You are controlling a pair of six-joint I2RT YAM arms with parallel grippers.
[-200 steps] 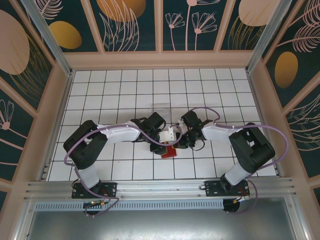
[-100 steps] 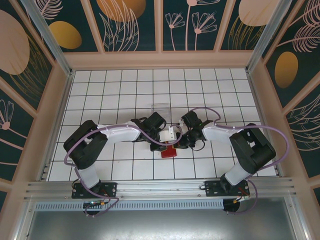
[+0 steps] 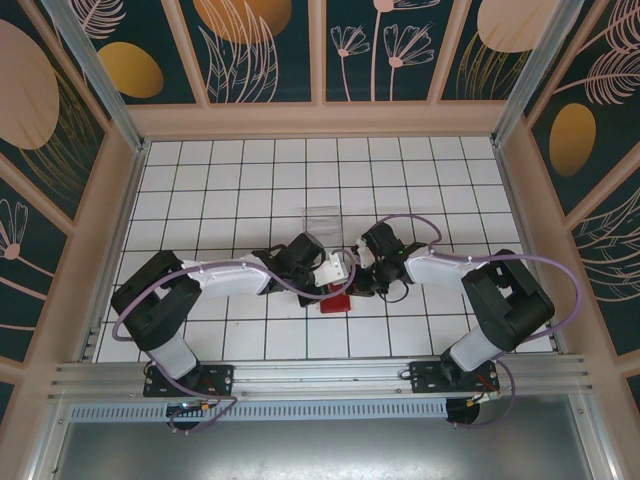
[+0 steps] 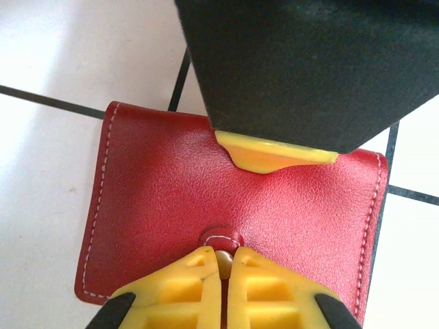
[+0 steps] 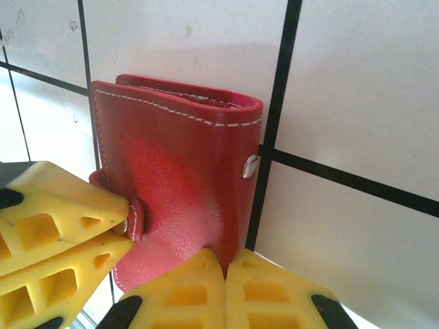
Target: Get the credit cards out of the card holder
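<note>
While two pincers (image 4: 221,264) (image 5: 225,264) pinch it, one card holder (image 4: 158,185) lies closed.

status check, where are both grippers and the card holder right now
Left gripper shut on the closing tab of the card holder. Right gripper shut on its opposite edge. It is closed, nothing pulled out yet. Nothing in the way.

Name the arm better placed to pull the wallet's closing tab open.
Left. The left claw is already shut on the closing tab of the card holder, while the right claw grips another edge, likely steadying it.
</note>
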